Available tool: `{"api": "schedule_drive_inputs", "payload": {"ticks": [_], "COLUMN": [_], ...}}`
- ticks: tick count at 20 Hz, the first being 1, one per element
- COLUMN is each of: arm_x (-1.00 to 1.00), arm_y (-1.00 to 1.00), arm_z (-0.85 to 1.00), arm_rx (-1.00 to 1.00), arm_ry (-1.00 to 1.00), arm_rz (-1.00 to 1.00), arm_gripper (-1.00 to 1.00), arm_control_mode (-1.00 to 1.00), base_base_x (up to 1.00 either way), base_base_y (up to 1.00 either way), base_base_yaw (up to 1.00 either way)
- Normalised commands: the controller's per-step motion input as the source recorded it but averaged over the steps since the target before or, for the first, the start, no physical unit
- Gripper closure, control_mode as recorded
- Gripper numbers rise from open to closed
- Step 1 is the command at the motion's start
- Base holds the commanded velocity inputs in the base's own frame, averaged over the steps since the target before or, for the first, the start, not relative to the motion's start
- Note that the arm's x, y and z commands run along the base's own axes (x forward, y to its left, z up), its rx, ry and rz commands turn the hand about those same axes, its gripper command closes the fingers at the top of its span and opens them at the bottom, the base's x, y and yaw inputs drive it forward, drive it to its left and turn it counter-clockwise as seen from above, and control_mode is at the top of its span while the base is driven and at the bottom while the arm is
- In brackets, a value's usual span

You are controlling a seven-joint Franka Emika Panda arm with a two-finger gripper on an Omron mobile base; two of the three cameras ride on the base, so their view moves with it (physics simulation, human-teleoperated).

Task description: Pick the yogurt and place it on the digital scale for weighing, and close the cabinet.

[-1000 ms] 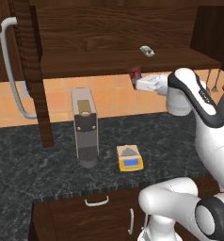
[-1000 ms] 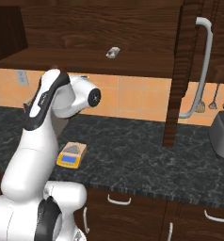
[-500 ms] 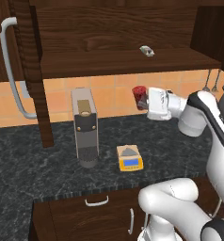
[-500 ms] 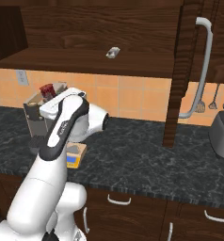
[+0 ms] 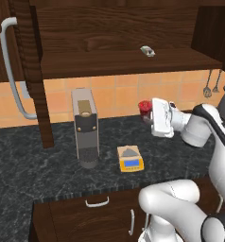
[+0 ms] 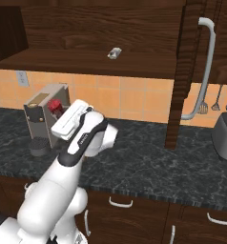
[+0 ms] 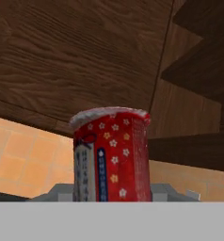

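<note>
My gripper (image 5: 147, 112) is shut on the yogurt (image 5: 144, 108), a small red cup, held in the air above the counter. The cup (image 7: 111, 155) stands upright close in the hand view; the fingertips are hidden behind it. From the right the yogurt (image 6: 55, 106) shows in front of the coffee machine. The digital scale (image 5: 130, 159), yellow-orange with a blue display, lies on the counter below and slightly left of the cup. The cabinet stands open, its left door (image 5: 24, 71) and right door (image 6: 191, 62) swung out with silver bar handles.
A tall grey coffee machine (image 5: 84, 127) stands left of the scale. A small whitish packet (image 5: 147, 50) lies on the cabinet shelf. Utensils (image 5: 211, 84) hang on the tiled wall at right. A toaster (image 6: 225, 136) sits on the counter's far right. Drawers (image 5: 96, 203) run under the counter.
The arm has drawn the yogurt out from the shelf level and lowered it, bringing it down toward the counter above the scale. The cabinet doors have not moved.
</note>
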Motion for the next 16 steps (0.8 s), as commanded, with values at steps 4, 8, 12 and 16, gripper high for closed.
{"api": "schedule_drive_inputs", "payload": {"ticks": [4, 8, 12, 16], "arm_x": [0.1, 0.33, 0.6, 0.58], "arm_y": [-0.21, -0.01, 0.0, 0.0], "arm_z": [-0.61, -0.62, -0.67, -0.72], "arm_rx": [0.0, 0.02, 0.02, 0.0], "arm_ry": [0.02, 0.08, 0.15, 0.21], "arm_rz": [0.01, 0.0, 0.0, 0.0], "arm_gripper": [1.0, 1.0, 1.0, 1.0], "arm_control_mode": [-1.0, -1.0, -1.0, -1.0], "base_base_x": [0.0, 0.0, 0.0, 0.0], "base_base_y": [0.0, 0.0, 0.0, 0.0], "base_base_yaw": [0.0, 0.0, 0.0, 0.0]}}
